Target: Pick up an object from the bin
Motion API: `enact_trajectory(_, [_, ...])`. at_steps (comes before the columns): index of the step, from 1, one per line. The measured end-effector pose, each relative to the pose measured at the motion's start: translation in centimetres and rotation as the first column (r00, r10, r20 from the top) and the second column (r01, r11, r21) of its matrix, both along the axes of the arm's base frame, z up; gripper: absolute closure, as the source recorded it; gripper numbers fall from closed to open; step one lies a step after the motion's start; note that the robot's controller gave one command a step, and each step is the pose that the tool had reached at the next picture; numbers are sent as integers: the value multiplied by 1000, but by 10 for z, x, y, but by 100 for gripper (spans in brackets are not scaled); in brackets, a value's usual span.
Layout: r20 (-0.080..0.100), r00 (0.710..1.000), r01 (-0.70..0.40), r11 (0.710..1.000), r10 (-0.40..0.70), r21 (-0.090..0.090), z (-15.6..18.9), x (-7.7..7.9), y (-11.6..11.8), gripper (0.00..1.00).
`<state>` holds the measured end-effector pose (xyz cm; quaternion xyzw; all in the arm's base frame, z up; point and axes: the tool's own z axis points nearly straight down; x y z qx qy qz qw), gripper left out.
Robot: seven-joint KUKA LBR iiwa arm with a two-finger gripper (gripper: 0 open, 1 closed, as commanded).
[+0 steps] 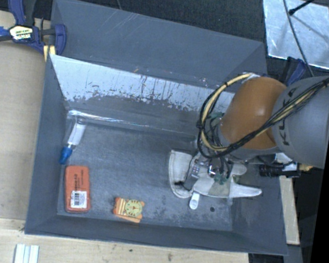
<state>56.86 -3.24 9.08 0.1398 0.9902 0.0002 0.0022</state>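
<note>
Claw over white pieces; orange packet, yellow box well apart.

Pale whitish-grey object, rounded, curved outline with a darker hollow inside, lies flat on the bin floor right of centre, nearer the front wall, its right side partly hidden, exact kind unclear.

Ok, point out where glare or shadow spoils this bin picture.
Camera view: a bright band of glare with streaky reflections runs along the bin's back wall. The floor is evenly lit, so the orange packet, the small yellow packet and the blue-capped tube read plainly with hardly any shadow. The gripper overhangs the white thing and covers part of it.
</note>
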Motion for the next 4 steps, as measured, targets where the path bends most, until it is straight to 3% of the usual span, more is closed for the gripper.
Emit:
enact_trajectory(1, [1,999,35,999,-35,1,-19,21,-7,100])
enact_trajectory(2, [1,999,34,999,-34,1,-19,21,-7,100])
enact_trajectory(3, [-8,1000,18,1000,-18,1,30,29,-2,100])
enact_trajectory(4, [7,1000,-4,1000,4,-1,43,26,-17,100])
